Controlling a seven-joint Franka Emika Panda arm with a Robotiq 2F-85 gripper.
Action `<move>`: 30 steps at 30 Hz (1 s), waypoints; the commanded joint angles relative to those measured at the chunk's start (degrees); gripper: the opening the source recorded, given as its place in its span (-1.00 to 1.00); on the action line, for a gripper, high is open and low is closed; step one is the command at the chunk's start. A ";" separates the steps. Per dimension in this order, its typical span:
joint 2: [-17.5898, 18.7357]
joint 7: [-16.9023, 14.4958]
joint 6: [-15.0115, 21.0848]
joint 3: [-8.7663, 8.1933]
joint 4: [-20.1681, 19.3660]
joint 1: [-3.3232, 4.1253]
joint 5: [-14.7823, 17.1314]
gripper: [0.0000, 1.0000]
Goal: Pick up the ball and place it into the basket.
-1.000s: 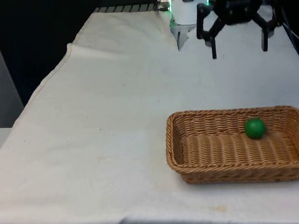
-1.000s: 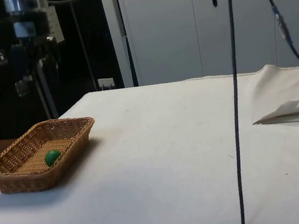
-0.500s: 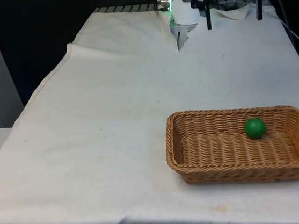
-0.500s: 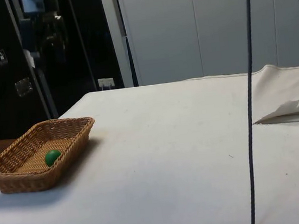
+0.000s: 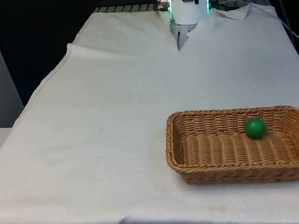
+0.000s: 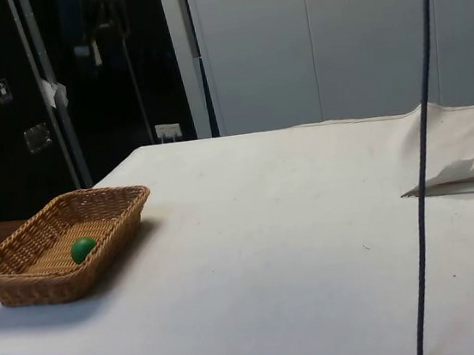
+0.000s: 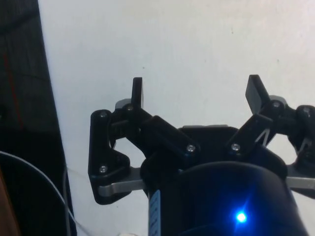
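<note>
A green ball [image 5: 254,128] lies inside the wicker basket [image 5: 199,166], towards its far side at the front view's right. From the side, the ball [image 6: 82,249] rests on the floor of the basket [image 6: 120,211] near the table's corner. My gripper [image 7: 196,87] is open with nothing between its fingers, and white cloth lies far below it. In the side view the gripper [image 6: 102,25] hangs high above the table, well clear of the basket and further along towards the robot's end.
The robot's base [image 5: 187,7] stands at the table's far end beside a raised fold of cloth [image 5: 181,37]. A dark cable [image 6: 424,163] hangs down in the side view, in front of a rumpled fold of cloth [image 6: 469,168].
The open gripper has risen and drawn back towards the robot's base, leaving the top of the front view. The ball has stayed still in the basket.
</note>
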 commanded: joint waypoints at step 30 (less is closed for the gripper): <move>-13.98 1.49 2.75 -0.52 -17.65 -0.46 -9.80 1.00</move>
